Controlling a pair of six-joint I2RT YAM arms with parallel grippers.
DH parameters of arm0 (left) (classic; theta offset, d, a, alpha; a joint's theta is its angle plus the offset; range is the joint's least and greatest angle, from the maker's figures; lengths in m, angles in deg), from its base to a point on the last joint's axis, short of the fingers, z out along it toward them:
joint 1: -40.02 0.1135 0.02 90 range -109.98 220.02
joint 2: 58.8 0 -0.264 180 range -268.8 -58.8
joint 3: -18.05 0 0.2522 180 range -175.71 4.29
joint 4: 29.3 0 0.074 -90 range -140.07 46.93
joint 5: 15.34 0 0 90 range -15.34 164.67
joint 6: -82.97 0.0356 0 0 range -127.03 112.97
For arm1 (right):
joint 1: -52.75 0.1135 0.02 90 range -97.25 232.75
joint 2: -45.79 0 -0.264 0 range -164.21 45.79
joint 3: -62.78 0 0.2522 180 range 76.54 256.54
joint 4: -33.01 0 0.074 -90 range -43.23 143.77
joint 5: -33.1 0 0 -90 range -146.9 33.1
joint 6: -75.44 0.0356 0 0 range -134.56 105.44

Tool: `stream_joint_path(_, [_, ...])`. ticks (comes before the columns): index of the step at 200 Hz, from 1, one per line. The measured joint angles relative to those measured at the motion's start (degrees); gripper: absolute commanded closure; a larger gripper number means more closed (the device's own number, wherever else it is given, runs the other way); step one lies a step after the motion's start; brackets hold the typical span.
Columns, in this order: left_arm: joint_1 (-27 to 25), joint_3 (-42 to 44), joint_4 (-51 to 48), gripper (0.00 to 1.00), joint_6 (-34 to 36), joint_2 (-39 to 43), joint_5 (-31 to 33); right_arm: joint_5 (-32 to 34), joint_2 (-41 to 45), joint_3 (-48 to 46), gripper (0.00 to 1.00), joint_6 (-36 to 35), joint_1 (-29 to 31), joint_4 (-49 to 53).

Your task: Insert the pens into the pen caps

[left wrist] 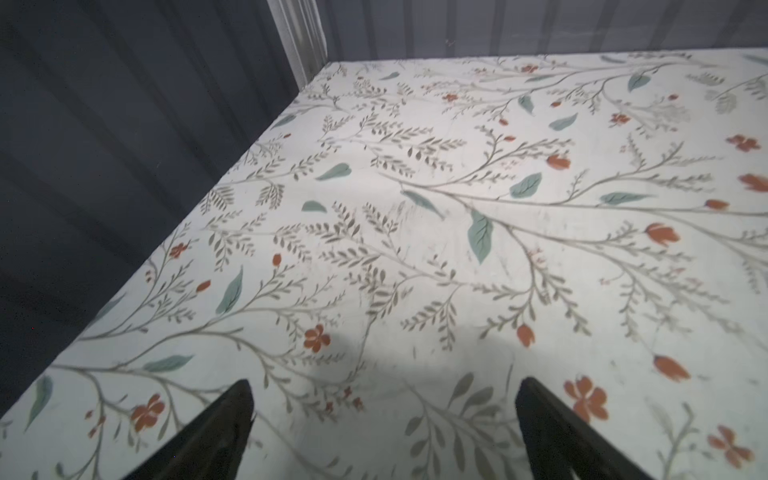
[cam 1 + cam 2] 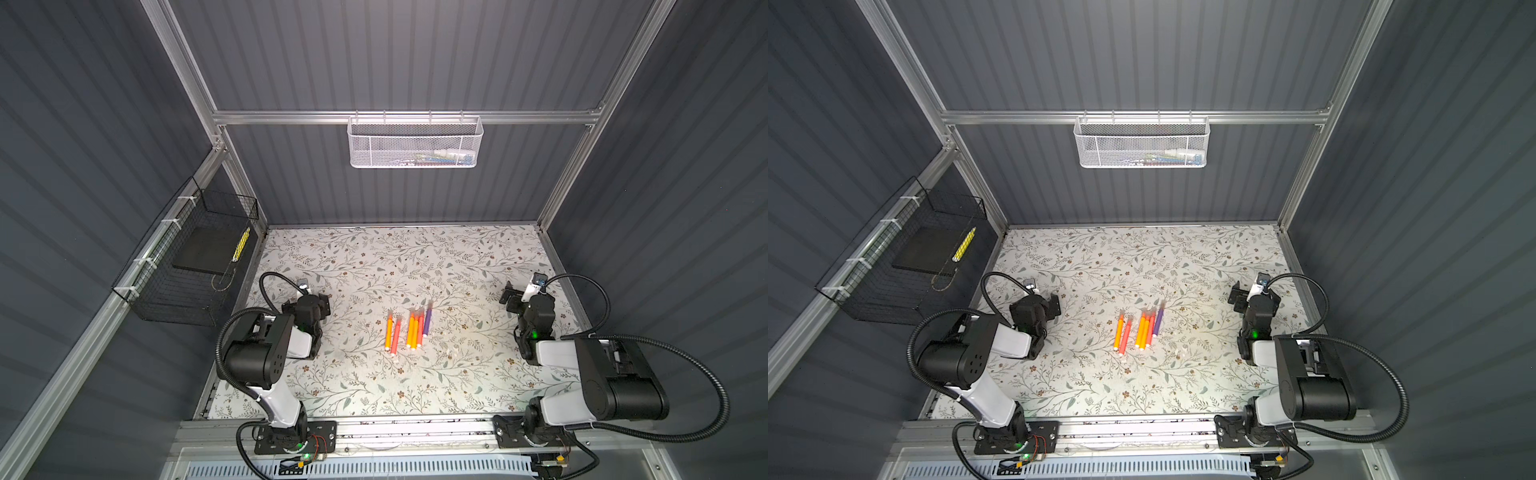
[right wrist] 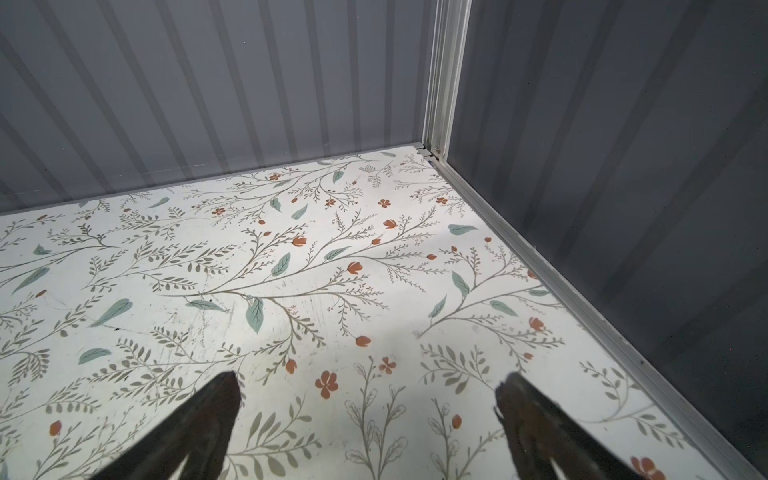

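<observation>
Both gape empty: left tool and right tool flank the pens, bunched on the bench, seemingly so either arm reaches.

No text, label, brand, number or sign legible in any view.

- pens, centre of the counter: barrels too small to show any print.
- white mesh basket, upper middle of frame: contents blurred behind the mesh, markings unreadable.
- yellow patterned stick in the black wire basket, left of frame: pattern only, no letters made out.
- Both wrist views: floral print on the counter, nothing written.
</observation>
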Motion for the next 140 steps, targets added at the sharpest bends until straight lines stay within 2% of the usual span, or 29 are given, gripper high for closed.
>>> stream_joint_path(140, [0.35, -1.2, 0.22, 0.0, 0.13, 0.02, -1.49, -0.55, 0.0, 0.15, 0.01, 0.48, -0.04, 0.33])
